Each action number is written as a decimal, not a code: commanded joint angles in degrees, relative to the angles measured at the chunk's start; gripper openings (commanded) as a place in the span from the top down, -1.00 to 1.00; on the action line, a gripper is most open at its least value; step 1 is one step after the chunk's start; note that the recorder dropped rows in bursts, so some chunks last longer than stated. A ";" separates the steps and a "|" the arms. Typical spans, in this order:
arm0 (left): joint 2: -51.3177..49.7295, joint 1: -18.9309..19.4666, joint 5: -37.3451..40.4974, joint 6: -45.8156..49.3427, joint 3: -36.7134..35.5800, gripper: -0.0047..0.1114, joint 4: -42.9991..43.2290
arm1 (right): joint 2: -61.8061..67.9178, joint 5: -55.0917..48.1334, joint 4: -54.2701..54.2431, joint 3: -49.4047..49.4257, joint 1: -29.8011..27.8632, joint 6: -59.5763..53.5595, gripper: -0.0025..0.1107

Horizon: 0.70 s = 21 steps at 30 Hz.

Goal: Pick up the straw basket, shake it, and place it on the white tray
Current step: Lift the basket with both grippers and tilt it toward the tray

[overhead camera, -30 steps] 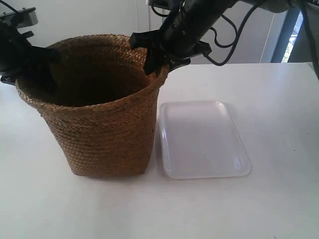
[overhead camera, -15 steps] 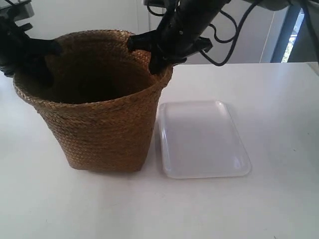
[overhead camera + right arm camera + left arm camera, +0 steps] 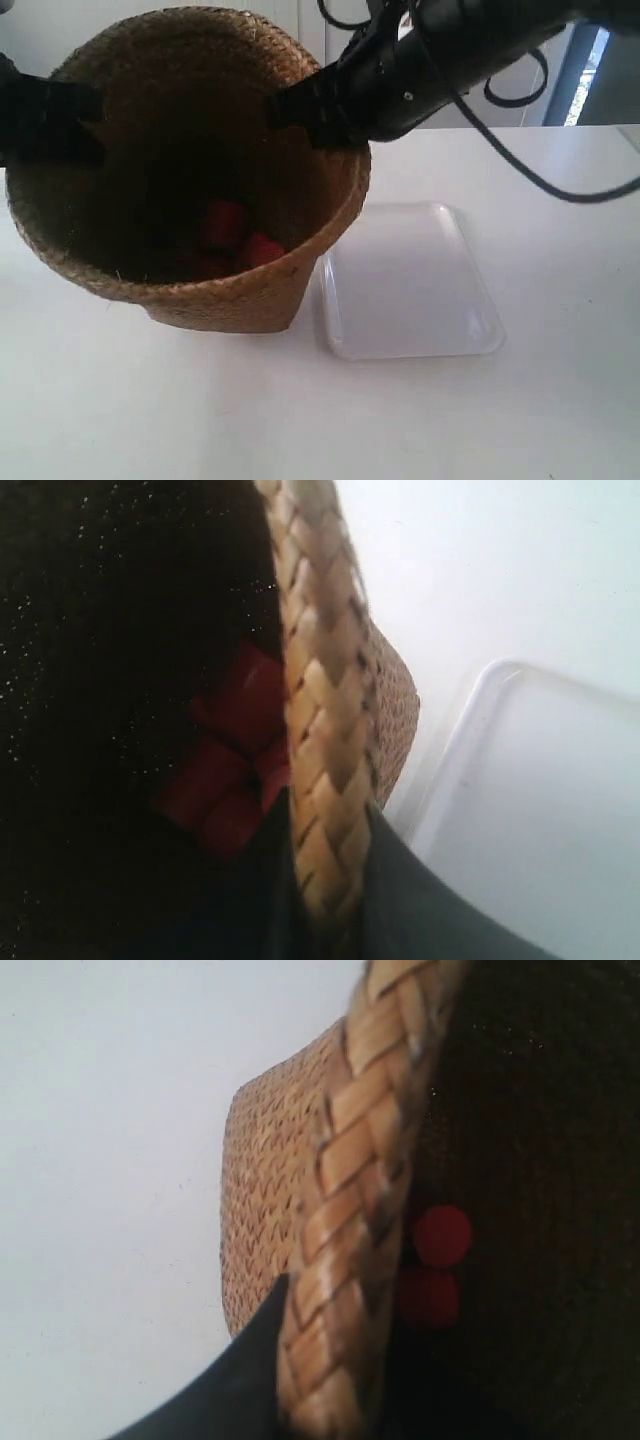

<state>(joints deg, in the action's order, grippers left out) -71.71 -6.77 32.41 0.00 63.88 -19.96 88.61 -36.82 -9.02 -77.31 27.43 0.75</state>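
**Holding a Tilted Basket by Its Rim**

The large brown woven straw basket point(image 3: 230, 300) is being held tilted, mouth toward the exterior camera, just beside the flat white plastic tray point(image 3: 410, 280) and not on it. Its braided rim is being pinched by the left gripper point(image 3: 330, 1390) and the right gripper point(image 3: 325, 895), each clamped narrow. The small red pieces point(image 3: 240, 240) inside are being put at risk of spilling by the tilt, and the rim of slipping under a shake. The scene is being backed by a plain white tabletop point(image 3: 300, 430) and a pale wall point(image 3: 30, 40).
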 commanded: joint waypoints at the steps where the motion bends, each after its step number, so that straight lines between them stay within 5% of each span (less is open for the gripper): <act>1: 2.17 -1.71 -1.35 2.00 -0.08 0.92 0.19 | -2.92 8.62 6.15 7.35 3.69 3.96 0.96; 13: 3.10 -1.71 -1.03 4.75 -1.56 0.92 2.90 | -5.32 10.51 11.48 10.98 3.94 7.22 0.96; 21: 13.23 -1.99 -15.22 6.08 -11.00 0.92 0.99 | -10.81 21.24 16.94 17.76 4.48 9.96 0.96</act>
<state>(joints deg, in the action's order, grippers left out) -62.13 -8.34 22.60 3.88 54.39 -17.43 79.45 -18.74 2.81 -60.35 31.50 11.73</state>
